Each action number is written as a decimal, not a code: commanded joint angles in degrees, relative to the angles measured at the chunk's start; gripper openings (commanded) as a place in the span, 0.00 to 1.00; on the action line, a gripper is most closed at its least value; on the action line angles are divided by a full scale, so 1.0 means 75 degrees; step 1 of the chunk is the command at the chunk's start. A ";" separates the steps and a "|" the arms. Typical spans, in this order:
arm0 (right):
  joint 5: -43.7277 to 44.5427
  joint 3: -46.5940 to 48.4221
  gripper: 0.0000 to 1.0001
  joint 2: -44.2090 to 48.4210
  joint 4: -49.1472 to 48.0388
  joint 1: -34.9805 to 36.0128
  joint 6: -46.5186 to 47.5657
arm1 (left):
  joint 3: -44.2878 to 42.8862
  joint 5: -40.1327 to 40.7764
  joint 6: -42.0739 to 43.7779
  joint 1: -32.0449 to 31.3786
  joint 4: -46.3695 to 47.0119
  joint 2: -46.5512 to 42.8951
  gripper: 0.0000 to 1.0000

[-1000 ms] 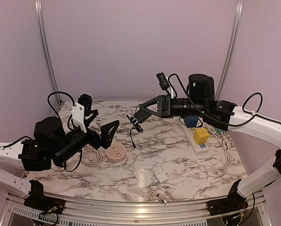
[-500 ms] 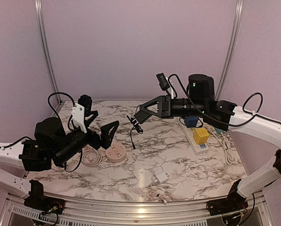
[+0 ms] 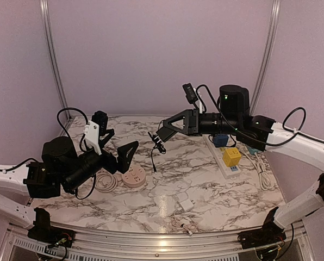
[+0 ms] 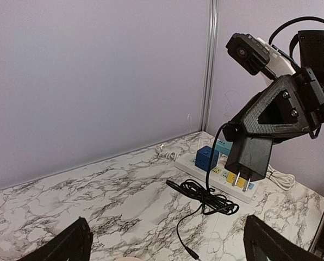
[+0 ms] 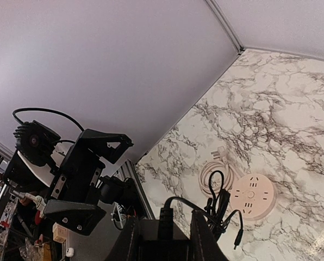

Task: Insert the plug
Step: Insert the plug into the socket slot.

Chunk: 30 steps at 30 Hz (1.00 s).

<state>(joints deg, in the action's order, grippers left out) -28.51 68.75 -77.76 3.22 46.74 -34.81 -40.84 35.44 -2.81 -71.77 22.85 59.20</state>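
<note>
Fingers of left gripper (image 3: 117,145) spread wide, empty, near round socket (image 3: 133,176). Black plug (image 4: 250,156) in mid-air over table centre, clamped in right gripper (image 3: 161,135), prongs down, cable (image 3: 153,160) dangling. Power strip (image 3: 227,161) far right. Risk: cable snags, or tilted prongs miss slots and plug twists in grip.

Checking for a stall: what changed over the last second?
Very little. The right gripper, shut on the black adapter, drifted slightly rightward in the top view. The left gripper, open throughout, nudged the same way. The round socket and power strip have not moved.
</note>
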 commanded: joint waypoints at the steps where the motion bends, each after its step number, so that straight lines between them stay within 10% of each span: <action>1: 0.0239 0.0224 0.00 0.0247 0.0109 -0.0086 0.0095 | -0.0006 -0.0084 -0.0133 0.0053 0.0258 0.0103 0.99; 30: 0.0286 0.0000 0.00 0.0383 0.0180 -0.0092 0.0340 | 0.0483 -0.0090 -0.0920 0.0170 0.0281 0.0052 0.99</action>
<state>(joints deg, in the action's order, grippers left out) -26.68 68.73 -76.05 5.63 46.59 -32.91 -37.98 34.76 -8.86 -71.00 22.98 60.45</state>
